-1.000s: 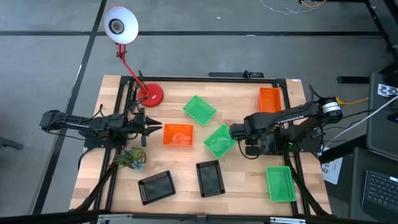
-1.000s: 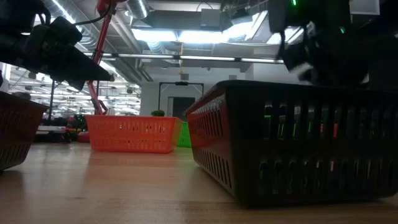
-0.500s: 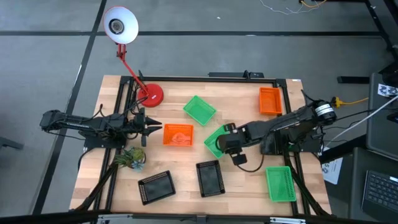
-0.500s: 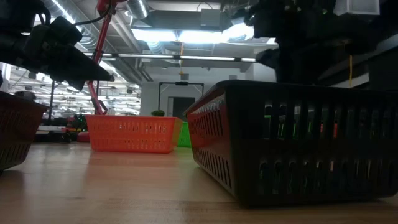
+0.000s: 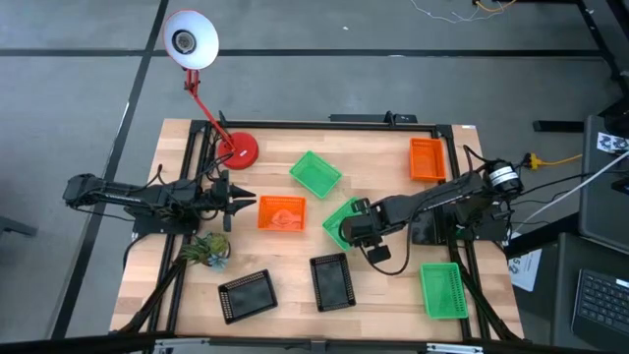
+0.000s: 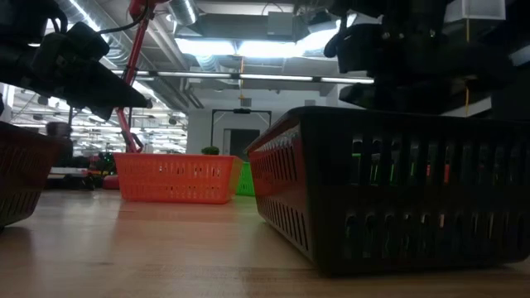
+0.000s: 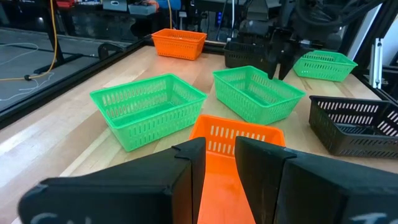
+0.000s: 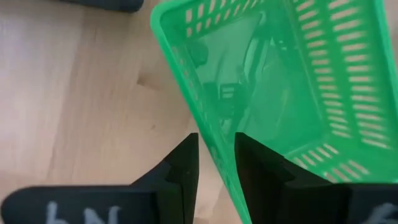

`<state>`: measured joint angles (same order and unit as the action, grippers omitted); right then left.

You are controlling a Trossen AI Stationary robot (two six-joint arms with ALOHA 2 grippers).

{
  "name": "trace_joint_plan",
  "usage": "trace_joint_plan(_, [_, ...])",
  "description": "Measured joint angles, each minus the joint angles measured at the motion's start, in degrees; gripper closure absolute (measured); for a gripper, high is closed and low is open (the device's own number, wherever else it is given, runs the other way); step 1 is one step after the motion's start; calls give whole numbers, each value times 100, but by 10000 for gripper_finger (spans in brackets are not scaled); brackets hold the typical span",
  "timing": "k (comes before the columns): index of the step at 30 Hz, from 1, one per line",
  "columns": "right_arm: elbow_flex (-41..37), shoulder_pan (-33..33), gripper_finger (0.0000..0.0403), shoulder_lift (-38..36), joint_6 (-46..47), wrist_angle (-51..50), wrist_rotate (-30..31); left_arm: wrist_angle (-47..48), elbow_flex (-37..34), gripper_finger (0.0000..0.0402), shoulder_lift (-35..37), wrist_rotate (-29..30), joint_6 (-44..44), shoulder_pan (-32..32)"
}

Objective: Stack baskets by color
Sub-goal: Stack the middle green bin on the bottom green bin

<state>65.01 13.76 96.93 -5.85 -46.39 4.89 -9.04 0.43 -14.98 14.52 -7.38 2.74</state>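
Several mesh baskets lie flat on the wooden table. A green basket [image 5: 339, 220] sits mid-table, with an orange one [image 5: 281, 213] to its left. My right gripper [image 8: 216, 140] is open and points down over the mid-table green basket [image 7: 258, 93]. Its fingers stand astride that basket's wall on the table's right side. My left gripper [image 5: 251, 203] waits open and level, just left of the orange basket [image 7: 236, 143], with nothing between its fingers. My right gripper comes from above, pointing down, with one finger [image 8: 186, 165] outside the green basket's side wall [image 8: 199, 93] and the other finger inside. Whether either finger touches the wall I cannot tell. The basket rests flat on the table.
Other baskets: green [image 5: 315, 173] at the far middle, orange [image 5: 427, 159] at the far right, green [image 5: 442, 289] at the near right, and two black ones [image 5: 332, 281] [image 5: 247, 295] near the front. A red lamp base [image 5: 240, 149] and a small plant [image 5: 206, 249] stand on the left.
My right gripper has moved toward the table's left edge and a little down. It rolled about its own axis and came over the right side of the mid-table green basket. Its finger gap is unchanged, and the basket has not moved.
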Motion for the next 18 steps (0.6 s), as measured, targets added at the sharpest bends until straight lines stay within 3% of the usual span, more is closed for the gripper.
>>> trace_joint_plan(7, [0,-3,299,-16,33,-1226,32,4,-1,321,-1,0,0,0])
trace_joint_plan(10, [0,-33,299,-18,237,-1740,466,4,0,321,-2,-2,0,0])
trace_joint_plan(18, [3,-117,299,-136,719,-1932,895,2,0,321,0,-2,-7,2])
